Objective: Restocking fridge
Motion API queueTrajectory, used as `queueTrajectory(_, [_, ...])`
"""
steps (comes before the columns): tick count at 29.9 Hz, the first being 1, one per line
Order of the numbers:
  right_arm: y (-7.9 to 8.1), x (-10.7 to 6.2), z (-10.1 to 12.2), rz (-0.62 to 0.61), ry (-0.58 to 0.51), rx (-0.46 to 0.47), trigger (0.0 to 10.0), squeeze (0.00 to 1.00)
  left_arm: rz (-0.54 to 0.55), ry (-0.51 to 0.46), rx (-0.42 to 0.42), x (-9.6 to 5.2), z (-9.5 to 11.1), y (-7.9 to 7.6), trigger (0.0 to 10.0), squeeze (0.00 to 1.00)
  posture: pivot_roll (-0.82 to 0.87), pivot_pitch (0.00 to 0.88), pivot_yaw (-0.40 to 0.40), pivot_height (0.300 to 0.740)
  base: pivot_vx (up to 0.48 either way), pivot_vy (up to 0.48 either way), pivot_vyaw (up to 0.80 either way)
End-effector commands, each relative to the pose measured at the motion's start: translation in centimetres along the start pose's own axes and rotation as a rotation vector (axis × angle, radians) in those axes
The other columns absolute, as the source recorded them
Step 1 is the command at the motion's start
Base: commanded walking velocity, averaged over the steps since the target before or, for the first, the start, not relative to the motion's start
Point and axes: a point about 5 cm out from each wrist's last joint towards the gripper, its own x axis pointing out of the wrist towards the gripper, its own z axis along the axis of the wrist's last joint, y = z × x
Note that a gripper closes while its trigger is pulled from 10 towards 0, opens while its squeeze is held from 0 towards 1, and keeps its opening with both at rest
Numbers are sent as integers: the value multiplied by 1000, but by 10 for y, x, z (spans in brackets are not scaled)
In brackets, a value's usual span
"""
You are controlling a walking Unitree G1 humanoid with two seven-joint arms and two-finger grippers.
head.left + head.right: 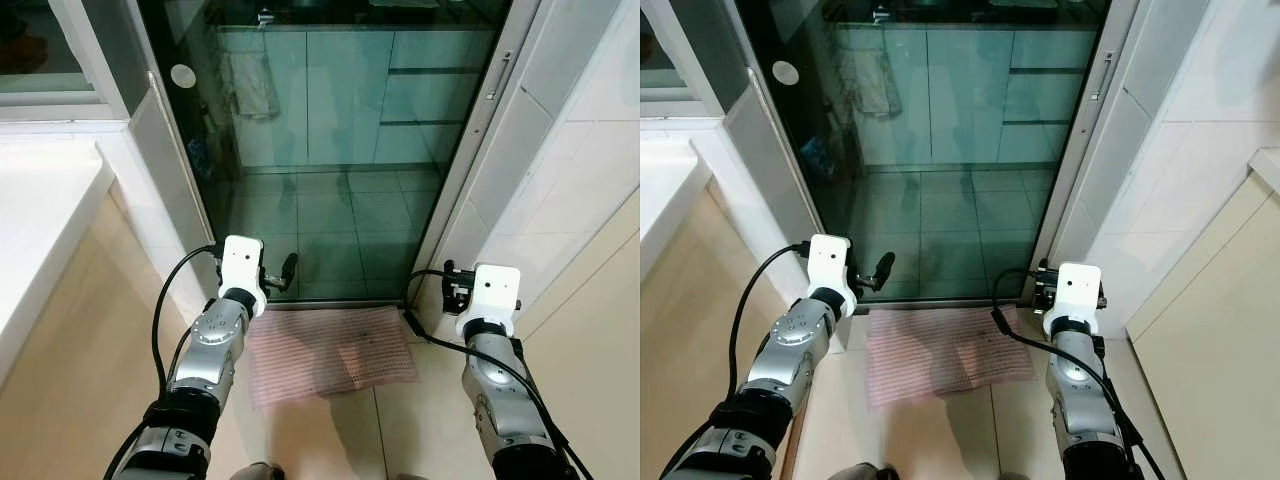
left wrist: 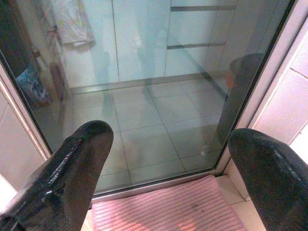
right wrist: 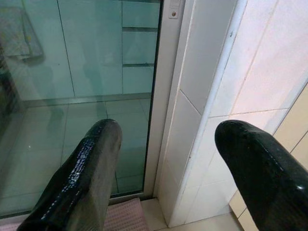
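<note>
Left eye view: the robot stands facing a shut glass door, both arms held forward at waist height. Left pincer hangs just short of the glass, low down and above the far edge of a pink mat lying on the tiled floor against the door's sill. Right pincer sits beside the door's pale frame, close to the white tiled wall on that side. Both wrist views show the two black fingers of each pincer spread well apart, with nothing between them.

No fridge and no goods for it can be made out in any picture. Behind the glass lies a tiled room with pale cabinets and a cloth hung at one side; a white desk edge runs along the robot's left.

The relation that counts here is door to arms: a slim upright handle is fixed on the frame on the robot's right, its long axis vertical, high above and ahead of the right pincer, which is the nearer of the two. Whether the robot is heading toward the fridge or coming away from it cannot be judged from this scene.
</note>
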Motion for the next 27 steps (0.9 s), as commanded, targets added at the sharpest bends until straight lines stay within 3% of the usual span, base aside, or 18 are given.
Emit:
queueTrajectory(1, [-2,1,0,-5,0,-3,10000,0,3,7,3,1,-1,0,10000,0,-106,0,20,740,0,0,0])
queueTrajectory(12, [-2,1,0,-5,0,-3,10000,0,3,7,3,1,-1,0,10000,0,-106,0,20,740,0,0,0])
queueTrajectory(13, [-2,1,0,-2,-1,0,10000,0,4,8,4,1,-1,0,10000,0,0,0,0,740,0,0,0])
queueTrajectory(14, [-2,1,0,-2,-1,0,10000,0,4,8,4,1,-1,0,10000,0,0,0,0,740,0,0,0])
queueTrajectory(17, [-5,19,4,-6,33,125,10000,0,184,155,-244,-10,-34,18,10000,0,-77,0,-10,740,0,0,0])
queueTrajectory(27, [12,8,-7,57,66,107,10000,0,142,100,-182,-7,-25,15,10000,0,-80,0,-7,740,0,0,0])
